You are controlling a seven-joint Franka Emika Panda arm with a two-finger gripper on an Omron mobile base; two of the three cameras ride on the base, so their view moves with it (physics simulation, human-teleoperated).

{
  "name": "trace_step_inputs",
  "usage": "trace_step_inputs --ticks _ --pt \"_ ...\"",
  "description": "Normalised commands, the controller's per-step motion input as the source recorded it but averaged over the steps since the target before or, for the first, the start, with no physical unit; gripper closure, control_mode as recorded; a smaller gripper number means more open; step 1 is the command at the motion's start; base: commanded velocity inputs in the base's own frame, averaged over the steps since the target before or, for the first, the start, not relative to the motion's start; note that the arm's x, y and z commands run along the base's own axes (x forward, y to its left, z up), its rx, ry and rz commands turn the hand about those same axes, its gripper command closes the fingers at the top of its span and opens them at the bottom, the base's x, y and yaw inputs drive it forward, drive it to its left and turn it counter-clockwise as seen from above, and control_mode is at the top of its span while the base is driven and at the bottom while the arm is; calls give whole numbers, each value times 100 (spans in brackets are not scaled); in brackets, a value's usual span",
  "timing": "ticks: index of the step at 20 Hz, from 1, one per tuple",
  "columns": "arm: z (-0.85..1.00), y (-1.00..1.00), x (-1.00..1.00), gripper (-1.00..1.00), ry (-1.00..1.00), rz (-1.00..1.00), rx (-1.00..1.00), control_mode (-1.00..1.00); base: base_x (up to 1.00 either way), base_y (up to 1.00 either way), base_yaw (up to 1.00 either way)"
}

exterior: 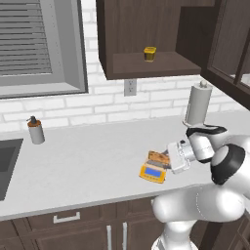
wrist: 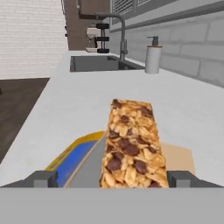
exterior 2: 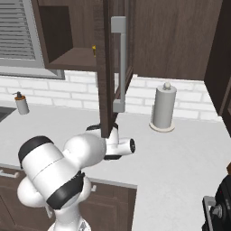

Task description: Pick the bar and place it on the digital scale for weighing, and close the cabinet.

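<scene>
The tan-brown speckled bar lies flat on the grey plate of the orange-yellow digital scale, beside its blue display strip. On the counter, the scale sits near the front edge with the bar on its far side. My gripper reaches in low from the right. It is open, with its fingertips set wider than the bar. The dark brown cabinet above stands open, its door swung out edge-on with the silver handle.
A small yellow jar stands on the cabinet shelf. A paper towel holder is at the back right. A soap dispenser and the sink are at the left. The open door hangs over the counter above my arm.
</scene>
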Motion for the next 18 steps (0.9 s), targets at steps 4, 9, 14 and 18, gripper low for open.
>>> trace_step_inputs --ticks 4,9,14,18 --pt "1 30 0 -100 0 1 -1 -100 0 0 0" --pt "25 2 0 -100 -6 1 0 -100 0 0 0" --pt "32 0 0 -100 -11 0 0 -100 0 0 0" --pt "11 -2 -11 -100 -19 0 0 -100 0 0 0"
